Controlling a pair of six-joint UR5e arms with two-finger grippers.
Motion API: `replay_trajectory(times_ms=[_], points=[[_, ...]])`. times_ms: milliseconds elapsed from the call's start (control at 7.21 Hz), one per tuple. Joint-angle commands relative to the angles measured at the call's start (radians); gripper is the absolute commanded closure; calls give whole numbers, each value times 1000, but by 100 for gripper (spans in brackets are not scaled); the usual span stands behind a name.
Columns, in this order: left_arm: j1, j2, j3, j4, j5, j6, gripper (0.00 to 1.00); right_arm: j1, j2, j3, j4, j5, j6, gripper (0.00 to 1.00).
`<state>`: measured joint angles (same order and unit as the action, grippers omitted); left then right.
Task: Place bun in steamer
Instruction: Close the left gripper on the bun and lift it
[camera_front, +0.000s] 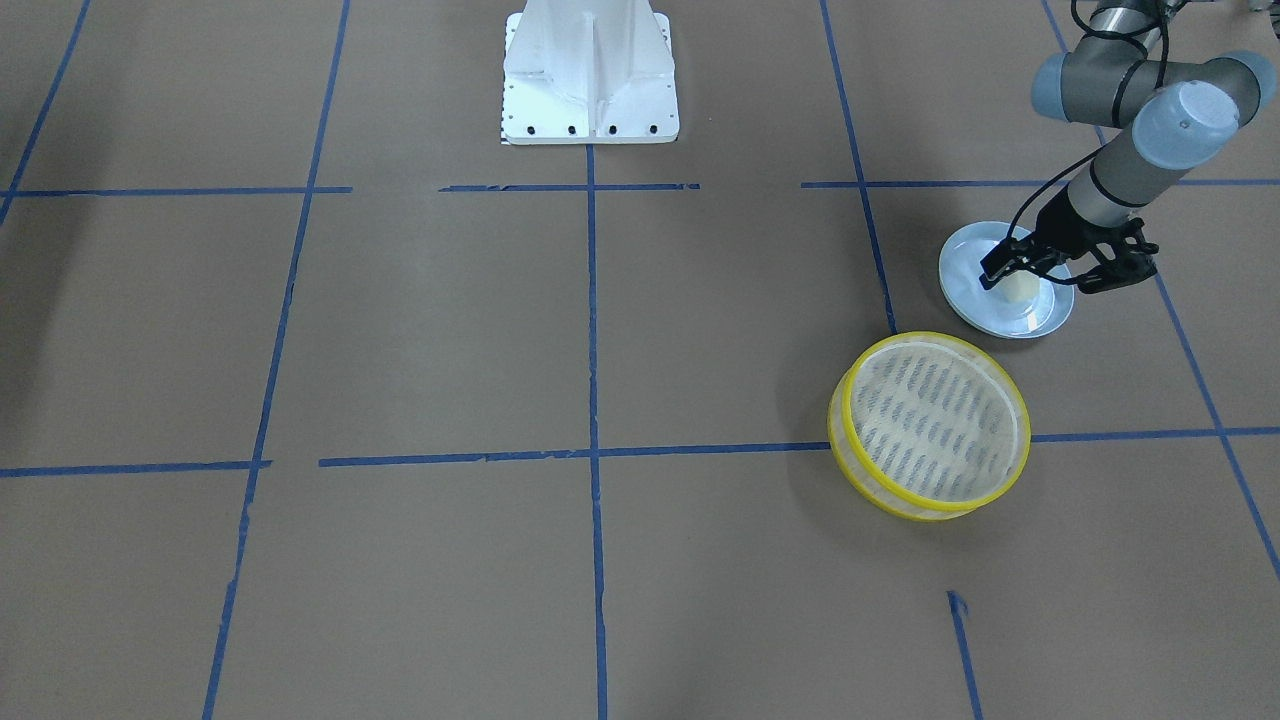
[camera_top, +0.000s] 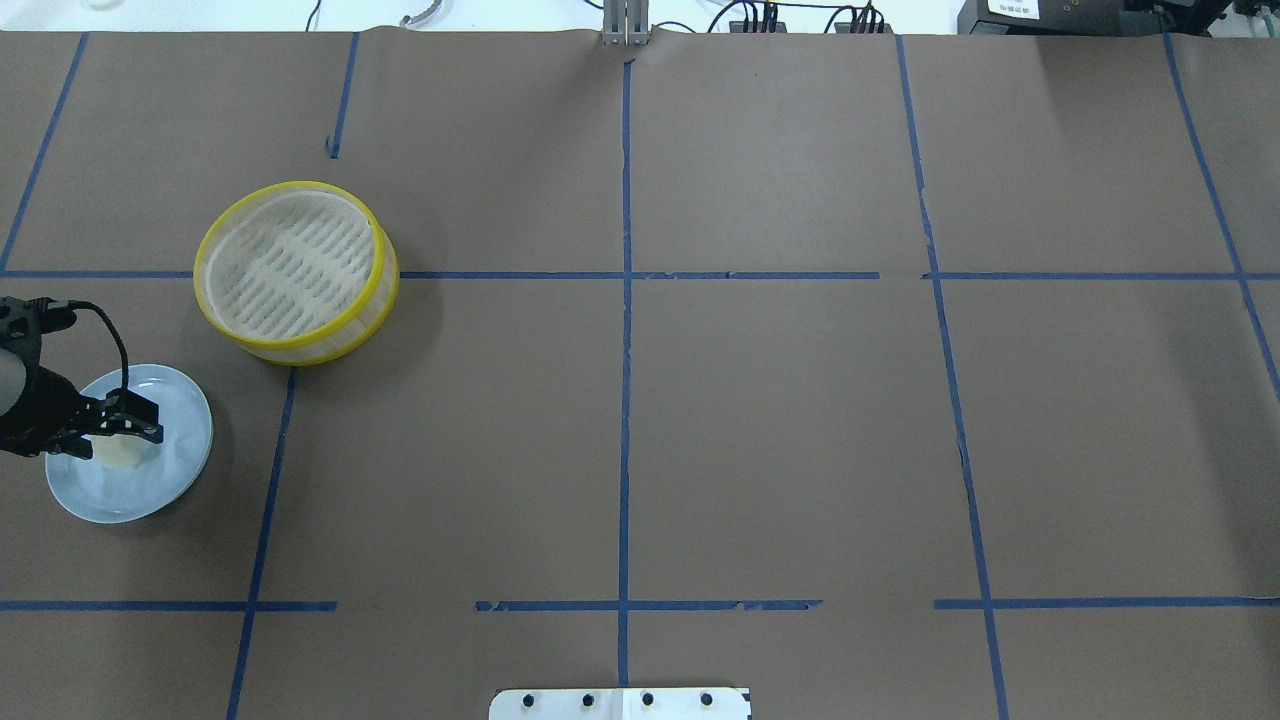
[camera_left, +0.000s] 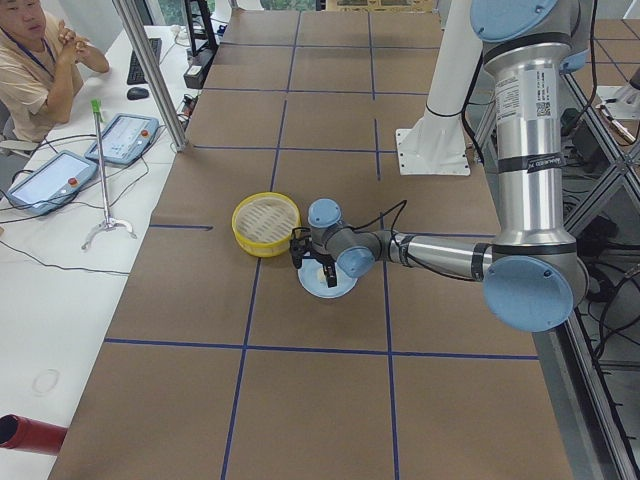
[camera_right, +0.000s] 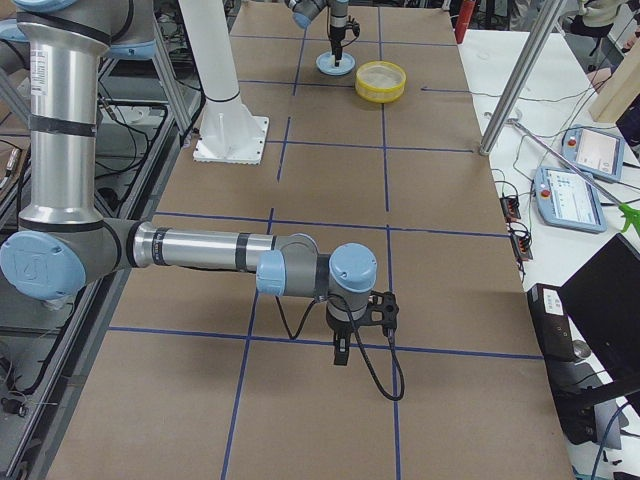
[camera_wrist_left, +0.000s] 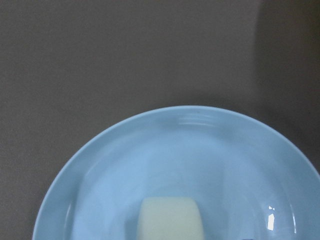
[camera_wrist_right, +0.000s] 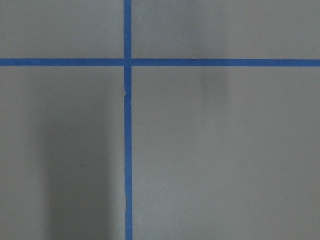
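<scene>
The cream-white bun (camera_front: 1022, 289) lies on a pale blue plate (camera_front: 1000, 316). My left gripper (camera_front: 1040, 280) is low over the plate, open, with one finger on either side of the bun and not closed on it. From overhead the gripper (camera_top: 148, 422) hides part of the bun (camera_top: 117, 455). The left wrist view shows the bun (camera_wrist_left: 170, 220) at its bottom edge on the plate (camera_wrist_left: 175, 150). The yellow-rimmed steamer (camera_front: 935, 420) stands empty beside the plate, also seen from overhead (camera_top: 290, 262). My right gripper (camera_right: 342, 348) hangs over bare table far away; it is open.
The table is brown paper with a grid of blue tape lines (camera_top: 625, 300). The white robot base (camera_front: 590, 75) stands at the middle of the robot's edge. An operator and tablets sit beyond the far edge (camera_left: 40, 70).
</scene>
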<state>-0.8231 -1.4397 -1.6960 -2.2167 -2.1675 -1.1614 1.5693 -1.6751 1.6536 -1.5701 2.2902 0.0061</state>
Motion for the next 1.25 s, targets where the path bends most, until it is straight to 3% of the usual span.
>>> replay_trajectory(times_ms=[0,277,693,1109], points=[[2,1,-1,0,-2,-3,37,0,0,0,1,0,0,0],[4,2,-8,0,-2,-4,48,0,0,0,-1,0,0,0],[4,2,-16,0,-2,-6,55,0,0,0,-1,0,0,0],[-14,-13,-170,2,-3,-82,54,0,0,0,-1,0,0,0]])
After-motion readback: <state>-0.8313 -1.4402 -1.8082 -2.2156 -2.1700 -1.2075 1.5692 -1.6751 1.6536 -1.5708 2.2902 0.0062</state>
